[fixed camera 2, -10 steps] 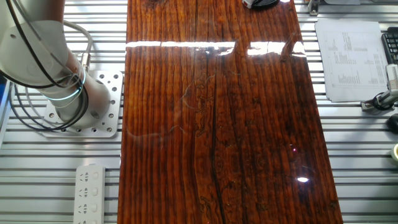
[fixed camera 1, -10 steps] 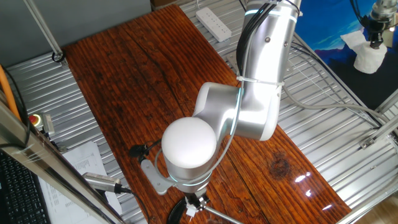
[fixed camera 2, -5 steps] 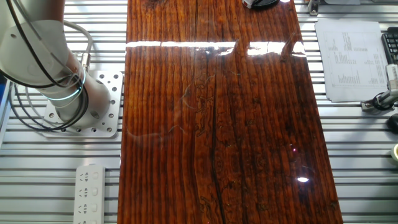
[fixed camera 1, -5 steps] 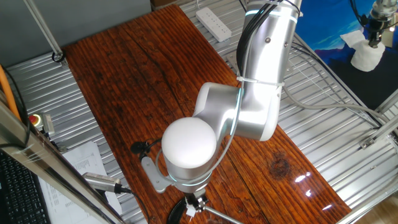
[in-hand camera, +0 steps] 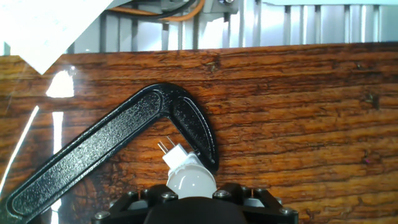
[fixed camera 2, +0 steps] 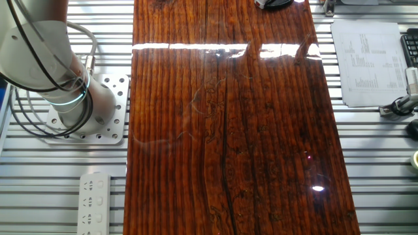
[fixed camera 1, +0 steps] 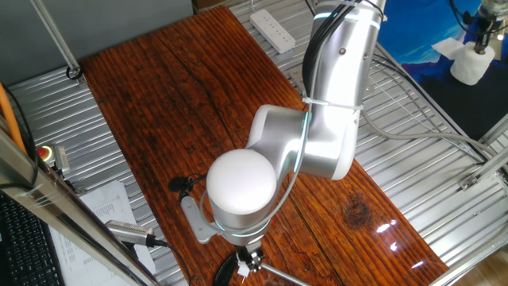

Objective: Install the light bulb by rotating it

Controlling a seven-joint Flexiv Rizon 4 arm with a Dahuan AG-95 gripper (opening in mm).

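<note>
In the hand view, my gripper [in-hand camera: 193, 194] is shut on the light bulb [in-hand camera: 189, 177], a small white frosted bulb. Its narrow pale base and two metal pins [in-hand camera: 165, 148] point away from me, up and to the left. The pins hover beside the inner bend of a black boomerang-shaped lamp base [in-hand camera: 112, 158] lying on the wooden table top [in-hand camera: 298, 124]. No socket can be made out in this view. In one fixed view the arm's large white joint cap [fixed camera 1: 240, 181] hides most of the gripper and the bulb. In the other fixed view both are out of frame.
A white power strip [fixed camera 1: 272, 30] lies by the arm's base [fixed camera 2: 72, 98]. Printed paper sheets [fixed camera 2: 366, 62] lie on the metal slats beside the table; one also shows in the hand view [in-hand camera: 43, 25]. The lamp base [fixed camera 1: 248, 266] stands at the table's near end.
The grey hand bracket under the white joint cap has turned slightly. The arm is otherwise still.
</note>
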